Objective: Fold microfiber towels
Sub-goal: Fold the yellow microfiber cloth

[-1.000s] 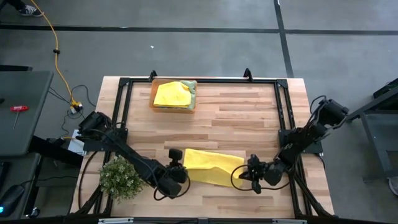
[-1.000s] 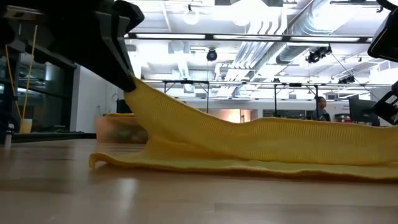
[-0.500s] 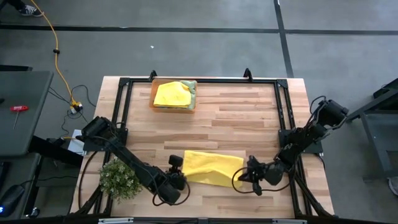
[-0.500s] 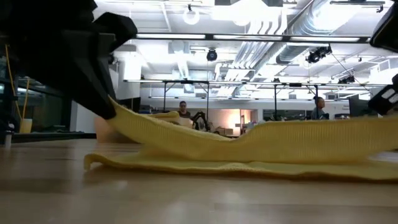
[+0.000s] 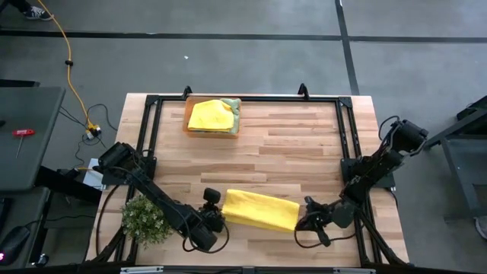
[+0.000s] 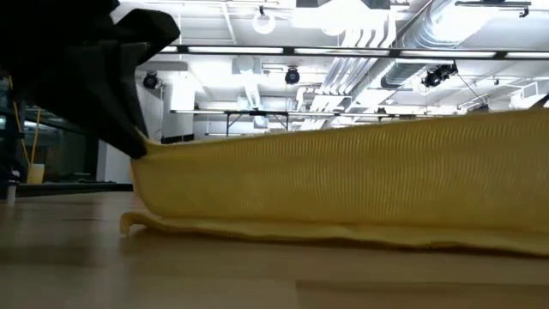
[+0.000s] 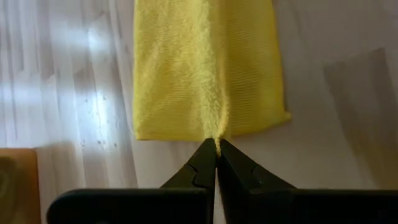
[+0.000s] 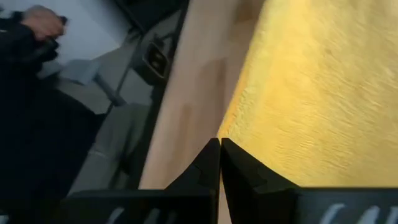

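Observation:
A yellow microfiber towel (image 5: 259, 210) lies near the table's front edge, doubled over. Its lower layer (image 6: 326, 230) rests flat on the wood, and its upper layer (image 6: 343, 176) stands raised between my two grippers. My left gripper (image 5: 218, 216) is shut on the towel's left end. My right gripper (image 5: 301, 221) is shut on its right end and is outside the low view. Another yellow towel (image 5: 210, 116) lies with a light green one (image 5: 234, 106) in the orange tray (image 5: 192, 131) at the far side. My left gripper pinches a corner of the towel's upper layer (image 7: 216, 132) between its two shut fingers. It comes slanting down from the table's left. The held layer is raised off the lower one and runs taut toward the other gripper. My right gripper pinches the corner at the other end of the upper layer (image 8: 229, 132) between its shut fingers, coming from the table's right at a shallow slant. That end is held higher than the left end (image 6: 532, 120). The lower layer stays on the table.
A small bushy plant (image 5: 144, 219) stands at the near left, close to my left arm. A black frame (image 5: 341, 129) runs round the tabletop. Bare wood (image 5: 289, 152) lies between the tray and the towel. A person's hand (image 8: 40, 22) shows beyond the table.
Both grippers have carried the held edge toward the table's near edge. The left one has sunk, and the right one has risen and rolled. The upper layer sagged in the middle before and is now drawn taut. The lower layer has stayed flat where it was.

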